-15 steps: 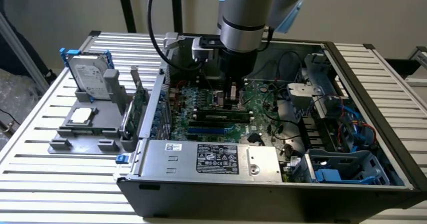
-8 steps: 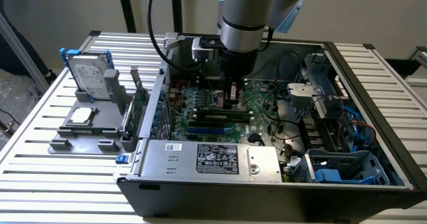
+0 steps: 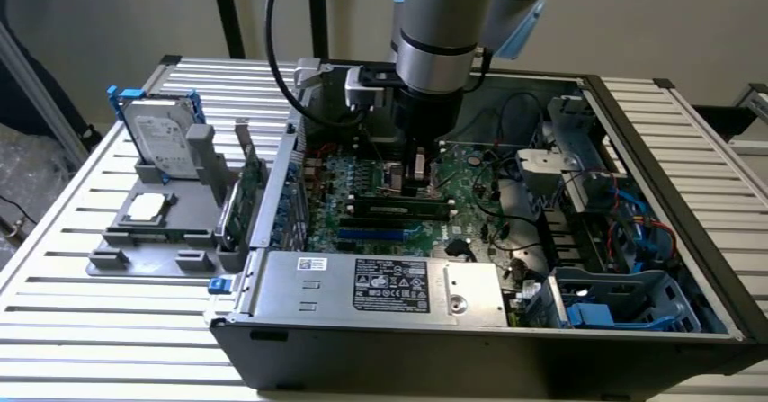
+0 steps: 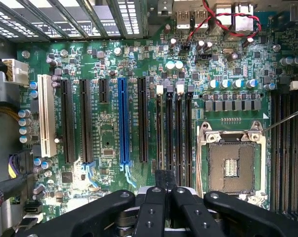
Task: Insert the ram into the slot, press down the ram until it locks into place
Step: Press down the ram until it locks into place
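Inside the open computer case (image 3: 672, 195) on the slatted counter (image 3: 108, 303), the claw (image 4: 163, 190) hangs low over the motherboard (image 4: 109, 113) with its fingers drawn narrow above the memory slots (image 4: 173, 128), while the ram (image 3: 397, 209) lies seated in a slot just below it.

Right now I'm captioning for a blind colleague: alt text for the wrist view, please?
The black gripper hangs close above a green motherboard, over a bank of narrow black slots in which a ram stands. An open CPU socket lies beside them, a blue slot and a white slot farther along.
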Action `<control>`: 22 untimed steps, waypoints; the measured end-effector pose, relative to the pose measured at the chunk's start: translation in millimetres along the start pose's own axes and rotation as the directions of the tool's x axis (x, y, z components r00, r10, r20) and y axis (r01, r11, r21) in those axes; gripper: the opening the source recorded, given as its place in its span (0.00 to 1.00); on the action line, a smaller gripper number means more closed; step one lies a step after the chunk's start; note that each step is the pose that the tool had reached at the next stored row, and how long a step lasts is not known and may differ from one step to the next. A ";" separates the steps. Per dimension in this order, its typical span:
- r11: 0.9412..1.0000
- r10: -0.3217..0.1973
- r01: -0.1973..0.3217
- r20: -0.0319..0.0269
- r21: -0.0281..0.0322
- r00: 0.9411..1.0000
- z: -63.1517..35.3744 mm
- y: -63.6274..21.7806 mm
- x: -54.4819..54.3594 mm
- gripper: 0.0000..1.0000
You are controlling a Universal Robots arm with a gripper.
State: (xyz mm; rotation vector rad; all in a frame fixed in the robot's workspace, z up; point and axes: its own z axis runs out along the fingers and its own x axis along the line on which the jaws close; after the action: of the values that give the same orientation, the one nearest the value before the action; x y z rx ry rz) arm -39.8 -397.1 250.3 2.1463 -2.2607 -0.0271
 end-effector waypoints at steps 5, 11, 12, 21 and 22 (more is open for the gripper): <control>1.000 0.000 0.000 0.000 0.000 1.000 2.5 0.5 0.0 0.11; 1.000 0.000 0.000 0.000 0.000 1.000 13.4 2.5 -1.7 0.11; 1.000 0.000 0.000 0.000 0.000 1.000 15.0 2.7 -2.8 0.11; 1.000 0.000 0.000 -0.003 -0.001 1.000 25.9 3.7 -4.0 0.11; 1.000 0.000 0.000 -0.001 -0.001 1.000 23.1 3.7 -4.3 0.11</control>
State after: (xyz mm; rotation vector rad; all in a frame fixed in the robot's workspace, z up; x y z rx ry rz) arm -43.9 -392.7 227.3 2.1455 -2.2599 -0.0278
